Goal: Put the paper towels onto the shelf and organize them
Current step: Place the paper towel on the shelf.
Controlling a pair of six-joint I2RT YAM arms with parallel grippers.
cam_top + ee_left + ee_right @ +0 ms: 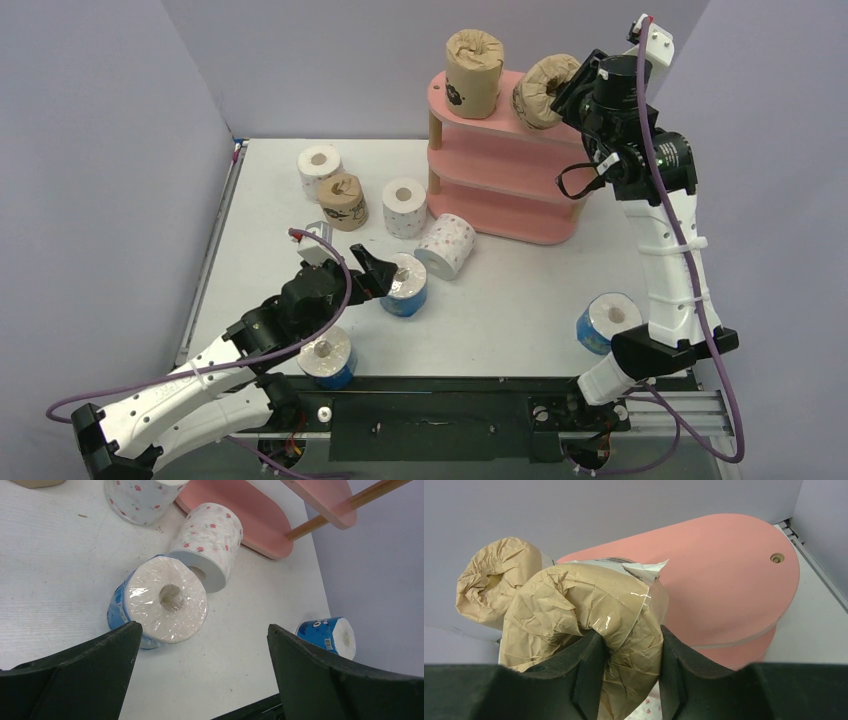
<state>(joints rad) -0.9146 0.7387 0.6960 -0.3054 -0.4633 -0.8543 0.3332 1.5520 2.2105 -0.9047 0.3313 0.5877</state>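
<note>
Visibly crumpled, the brown roll (574, 600) sits pinched in the right hand (631, 641); the left hand (202, 629) gapes.

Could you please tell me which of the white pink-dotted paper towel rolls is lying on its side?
The white pink-dotted roll beside the blue-wrapped roll at the left pincer; the other two stand upright.

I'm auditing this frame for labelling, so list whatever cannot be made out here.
- Right wrist view: whether the held brown roll rests on the shelf; the right pincer hides its underside.
- Top view: the backs of the shelf's lower tiers, covered by the boards above.
- Left wrist view: the upright pink-dotted roll, cut off by the top edge.
- Top view: the near blue roll, partly under the left arm.
</note>
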